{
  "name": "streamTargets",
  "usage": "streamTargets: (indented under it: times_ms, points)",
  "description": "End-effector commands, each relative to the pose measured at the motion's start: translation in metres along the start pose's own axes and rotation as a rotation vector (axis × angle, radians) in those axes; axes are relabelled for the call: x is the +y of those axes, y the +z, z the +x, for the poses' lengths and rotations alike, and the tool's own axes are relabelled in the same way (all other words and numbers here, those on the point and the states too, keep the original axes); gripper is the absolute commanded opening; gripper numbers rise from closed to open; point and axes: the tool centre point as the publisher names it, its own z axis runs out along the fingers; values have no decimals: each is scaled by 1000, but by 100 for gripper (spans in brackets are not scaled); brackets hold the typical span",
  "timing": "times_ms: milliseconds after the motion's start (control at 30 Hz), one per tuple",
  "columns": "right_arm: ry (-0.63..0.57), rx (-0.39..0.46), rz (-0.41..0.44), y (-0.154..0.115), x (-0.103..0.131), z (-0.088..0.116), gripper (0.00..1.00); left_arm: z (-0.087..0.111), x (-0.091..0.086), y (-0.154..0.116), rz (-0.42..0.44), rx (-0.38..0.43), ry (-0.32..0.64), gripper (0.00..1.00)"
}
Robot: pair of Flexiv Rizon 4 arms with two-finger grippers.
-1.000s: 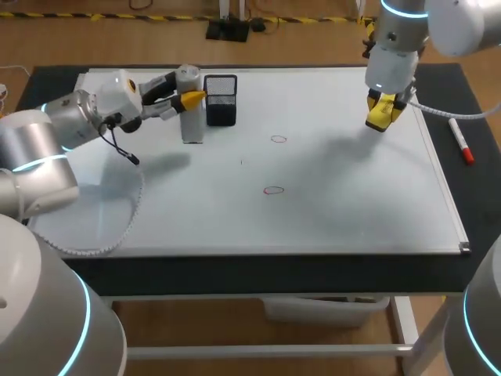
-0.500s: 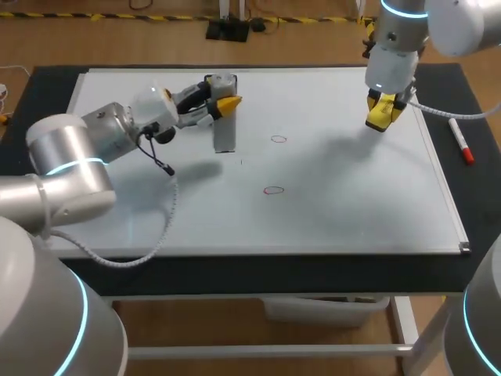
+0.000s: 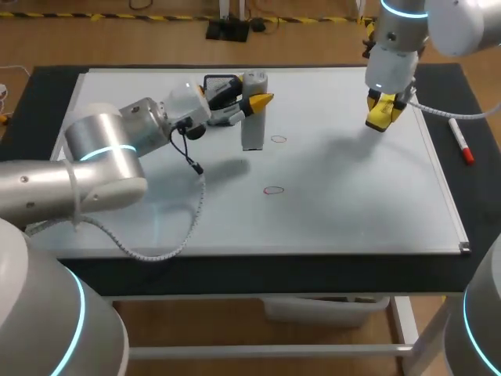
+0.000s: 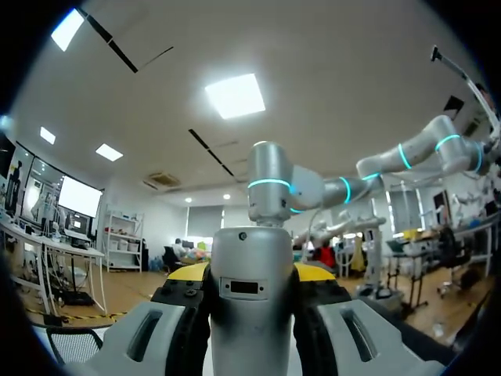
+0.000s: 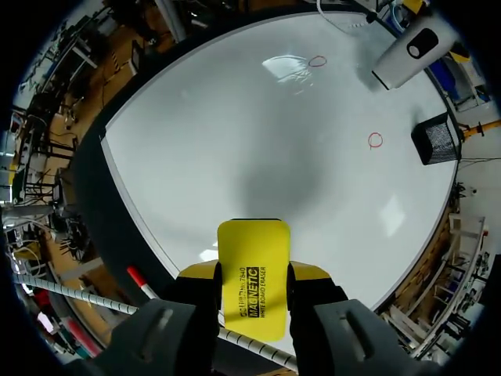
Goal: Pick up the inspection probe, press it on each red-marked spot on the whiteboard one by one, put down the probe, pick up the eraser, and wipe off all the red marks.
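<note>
The left gripper (image 3: 254,99) is held level, extended from the left, fingers clamped on the probe (image 3: 253,129). The right gripper (image 3: 383,111) is pointed downward, clamped on the eraser (image 5: 252,274).

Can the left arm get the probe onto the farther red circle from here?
Likely yes: the inspection probe in the left hand sits beside that red circle, bare whiteboard between; right hand well clear.

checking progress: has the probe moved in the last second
Yes. The probe, in the left gripper, went from left of the black holder to its right, nearing the upper red mark.
</note>
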Motion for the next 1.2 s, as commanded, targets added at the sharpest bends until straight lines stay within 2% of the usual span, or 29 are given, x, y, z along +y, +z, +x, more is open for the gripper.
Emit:
streamTargets:
  times_ms: [33,667,967,1200]
  points:
    - [-2,3,0,-1,-1,0,0,-7,12,20,7,3,2,0]
    - [-2,3,0,-1,-1,0,0,-15,37,47,16,-2,13,0]
    - [-2,3,0,-1,-1,0,0,-28,53,57,-3,2,23,0]
    - [-2,3,0,-1,-1,0,0,-37,58,60,7,-2,19,0]
